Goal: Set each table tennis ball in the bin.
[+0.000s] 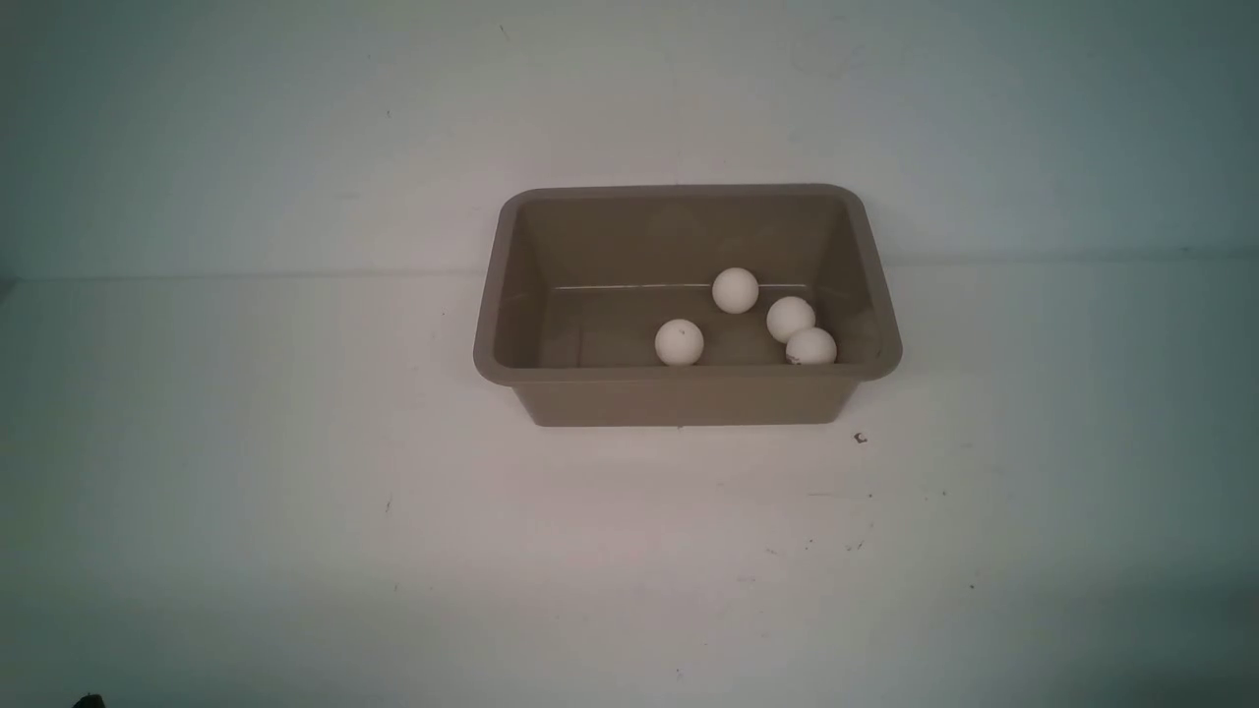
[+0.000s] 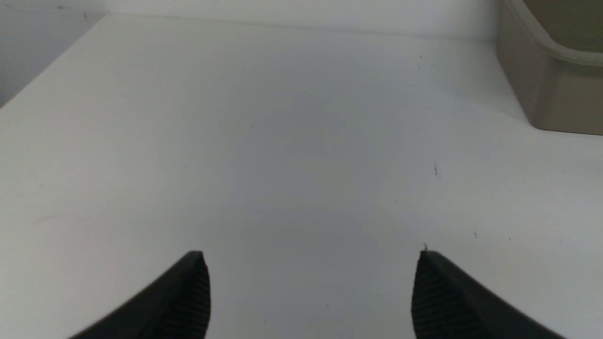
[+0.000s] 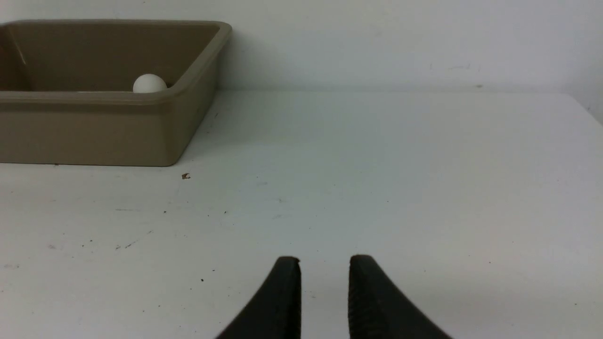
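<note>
Jaws on the left gripper stand spread wide over bare desk with nothing between them; on the right gripper they are drawn narrow, a slim gap showing, and they too hold nothing. Only a dark tip of the left gripper appears in the front view, at the bottom left corner, so both seem to be parked back from the work. All four table tennis balls lie inside the bin, which sits a little toward one o'clock of the desk's middle: one ball near the front wall, left of the others; one further back; and a pair at the right, the rear one touching or nearly touching the front one, which bears a small dark mark. From the right wrist view only one ball peeps above the rim. No ball is seen on the desk, only a small dark speck at about five o'clock from the bin, which is no part of the job. By this showing the task looks finished, so doing the step well means staying clear: keep both arms low and away from the bin, avoid knocking its flared rim, and let the balls settle undisturbed.
</note>
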Robot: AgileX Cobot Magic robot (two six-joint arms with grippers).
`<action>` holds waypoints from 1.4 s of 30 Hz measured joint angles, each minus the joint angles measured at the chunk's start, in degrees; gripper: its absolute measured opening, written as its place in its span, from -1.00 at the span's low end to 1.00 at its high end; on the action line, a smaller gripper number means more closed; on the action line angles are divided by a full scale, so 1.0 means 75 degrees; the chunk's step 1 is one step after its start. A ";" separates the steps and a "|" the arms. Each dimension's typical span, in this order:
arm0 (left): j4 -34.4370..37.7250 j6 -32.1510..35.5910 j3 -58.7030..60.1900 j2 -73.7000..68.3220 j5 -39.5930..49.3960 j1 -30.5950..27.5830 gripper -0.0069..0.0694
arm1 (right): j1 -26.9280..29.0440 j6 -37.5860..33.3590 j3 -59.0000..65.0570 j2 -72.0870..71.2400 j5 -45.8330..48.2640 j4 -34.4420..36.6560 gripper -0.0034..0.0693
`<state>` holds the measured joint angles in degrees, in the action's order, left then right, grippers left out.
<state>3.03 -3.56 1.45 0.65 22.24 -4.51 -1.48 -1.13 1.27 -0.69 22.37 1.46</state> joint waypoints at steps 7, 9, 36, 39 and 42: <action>-0.0005 0.0279 0.0000 0.0000 0.0000 0.0000 0.54 | 0.0000 0.0000 0.0000 0.0000 0.0000 0.0000 -0.53; -0.0005 0.0474 0.0000 0.0000 0.0000 0.0000 0.54 | 0.0000 0.0000 0.0000 0.0000 0.0000 0.0000 -0.53; 0.0010 0.0717 0.0000 0.0000 -0.0009 0.0000 0.54 | 0.0000 0.0000 0.0000 0.0000 0.0000 0.0000 -0.53; 0.0010 0.0717 0.0000 0.0000 -0.0009 0.0000 0.54 | 0.0000 0.0000 0.0000 0.0000 0.0000 0.0000 -0.53; 0.0010 0.0717 0.0000 0.0000 -0.0009 0.0000 0.54 | 0.0000 0.0000 0.0000 0.0000 0.0000 0.0000 -0.53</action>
<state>3.10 1.82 1.45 0.65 22.18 -4.51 -1.48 -1.13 1.27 -0.69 22.37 1.46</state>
